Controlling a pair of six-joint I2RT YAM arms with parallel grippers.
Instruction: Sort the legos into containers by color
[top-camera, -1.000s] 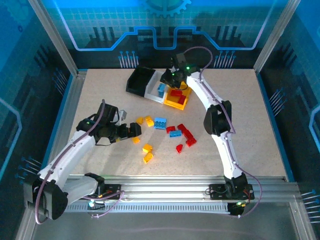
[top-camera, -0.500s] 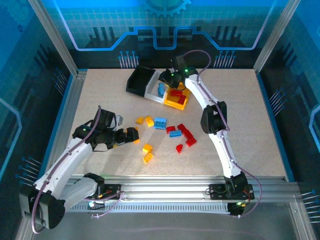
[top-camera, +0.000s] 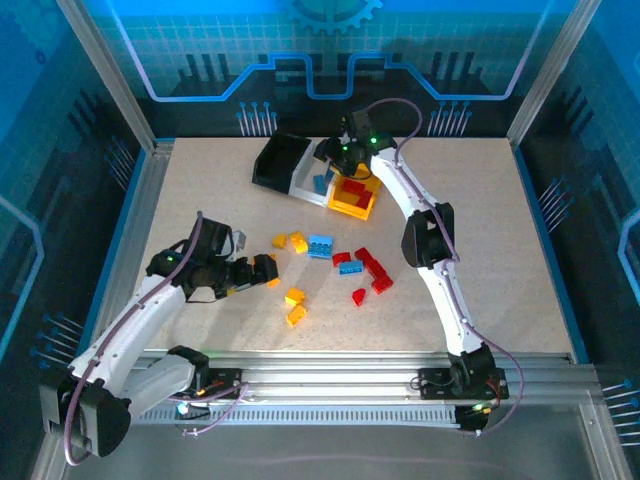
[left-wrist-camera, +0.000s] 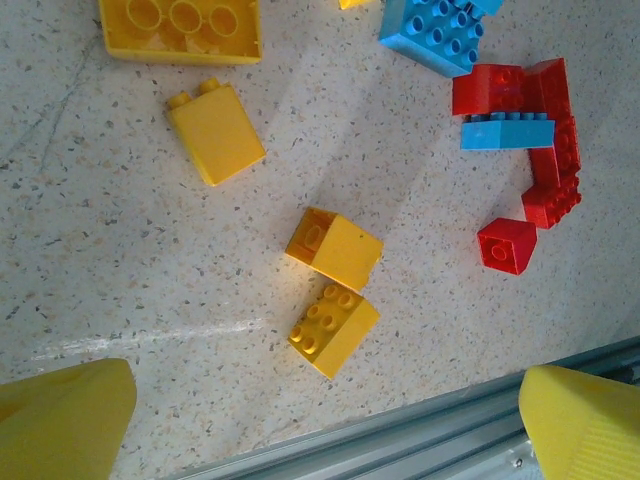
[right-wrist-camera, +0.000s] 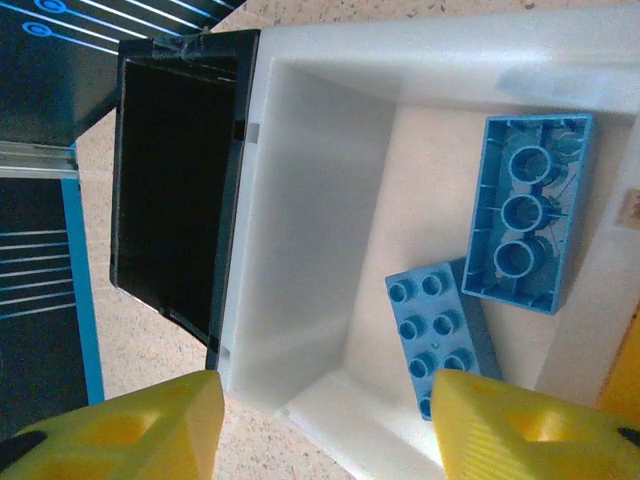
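Though some bricks are put away, most of the job is left, I think. The table (top-camera: 480, 260) holds a row of bins (top-camera: 306, 193). Above the white bin (right-wrist-camera: 330, 150) hangs the right gripper (right-wrist-camera: 325, 425), fingers apart, holding nothing. In front of the bins hangs the left gripper (left-wrist-camera: 322, 420), wide open, holding nothing. Two blue bricks (right-wrist-camera: 525, 215) lie in the white bin, red bricks (top-camera: 352, 186) in the yellow bin (top-camera: 355, 210). Many loose bricks (left-wrist-camera: 335, 250), yellow, blue and red, wait in front of the bins.
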